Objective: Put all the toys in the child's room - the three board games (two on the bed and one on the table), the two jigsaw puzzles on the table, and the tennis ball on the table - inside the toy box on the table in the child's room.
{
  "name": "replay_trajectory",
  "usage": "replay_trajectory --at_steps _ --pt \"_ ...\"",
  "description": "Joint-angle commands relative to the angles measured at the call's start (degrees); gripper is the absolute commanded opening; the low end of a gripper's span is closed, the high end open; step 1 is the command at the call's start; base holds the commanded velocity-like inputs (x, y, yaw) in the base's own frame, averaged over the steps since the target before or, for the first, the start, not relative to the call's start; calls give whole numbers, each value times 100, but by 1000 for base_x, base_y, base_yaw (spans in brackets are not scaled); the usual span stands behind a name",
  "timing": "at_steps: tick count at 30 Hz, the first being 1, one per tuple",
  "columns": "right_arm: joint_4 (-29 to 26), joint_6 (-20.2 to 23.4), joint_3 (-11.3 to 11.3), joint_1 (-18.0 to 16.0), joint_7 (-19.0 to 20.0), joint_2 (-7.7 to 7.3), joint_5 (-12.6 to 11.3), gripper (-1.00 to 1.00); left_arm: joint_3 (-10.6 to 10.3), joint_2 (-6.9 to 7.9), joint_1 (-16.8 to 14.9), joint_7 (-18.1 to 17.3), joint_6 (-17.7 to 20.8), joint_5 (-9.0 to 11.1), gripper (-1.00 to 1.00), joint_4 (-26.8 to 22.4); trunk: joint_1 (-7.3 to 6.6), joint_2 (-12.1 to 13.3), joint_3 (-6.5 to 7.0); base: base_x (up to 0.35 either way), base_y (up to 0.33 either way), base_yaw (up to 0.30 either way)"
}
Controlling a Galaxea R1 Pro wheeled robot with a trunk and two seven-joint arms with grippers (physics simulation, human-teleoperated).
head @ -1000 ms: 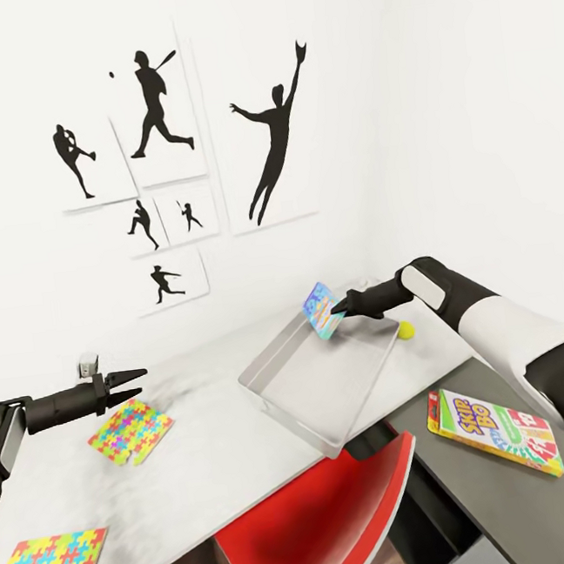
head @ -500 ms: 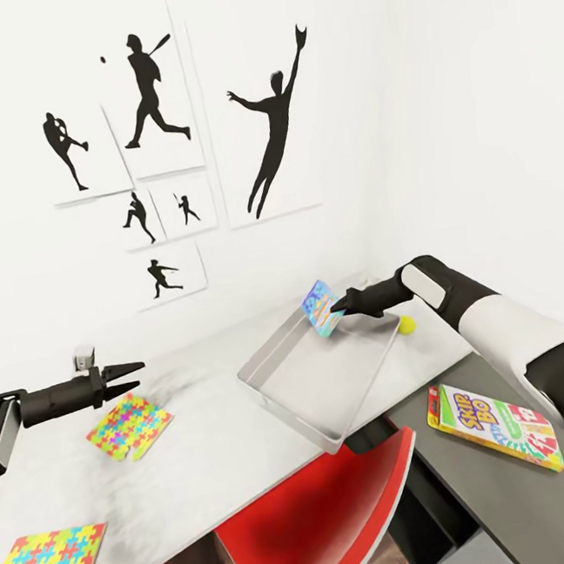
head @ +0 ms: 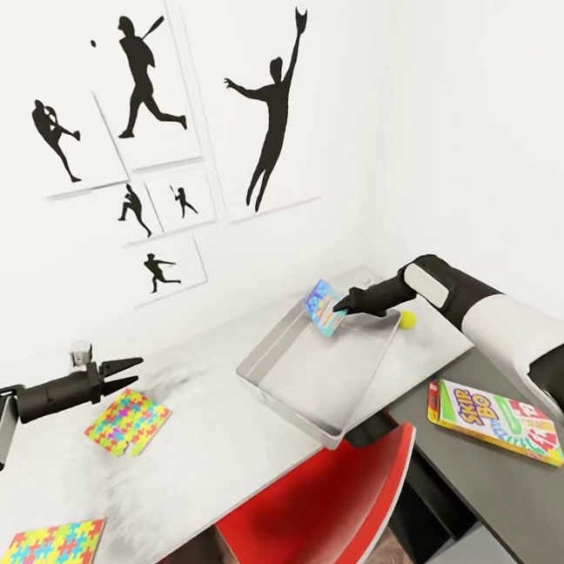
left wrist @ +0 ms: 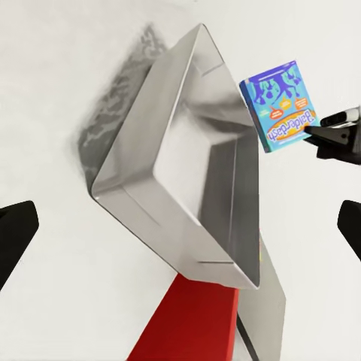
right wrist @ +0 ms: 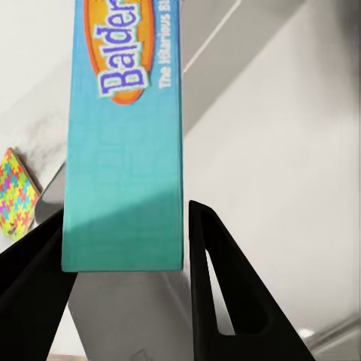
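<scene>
Right tool (head: 341, 306) pinches the blue-purple printed board game box (head: 324, 309), held tilted above the far end of the shallow light-grey toy box (head: 287, 388) on the white bench (head: 205, 448). Left tool (head: 128, 373) spread, empty, above a small bright jigsaw puzzle square (head: 127, 420). Yellow-green tennis ball (head: 406, 319) sits just beside the box.

The left gripper (head: 128, 373) has stayed in about the same place, its fingers still spread open.
</scene>
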Motion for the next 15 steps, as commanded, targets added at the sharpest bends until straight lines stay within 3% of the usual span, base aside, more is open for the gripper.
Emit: replay_trajectory --at_steps 1,15 --pt "0 2 24 -8 59 -7 39 -100 4 5 -11 -11 44 9 100 0 3 -12 -21 0 0 0" --pt "-3 342 24 -22 57 -44 53 -100 25 80 -33 -204 45 14 100 0 3 -12 -152 0 0 0"
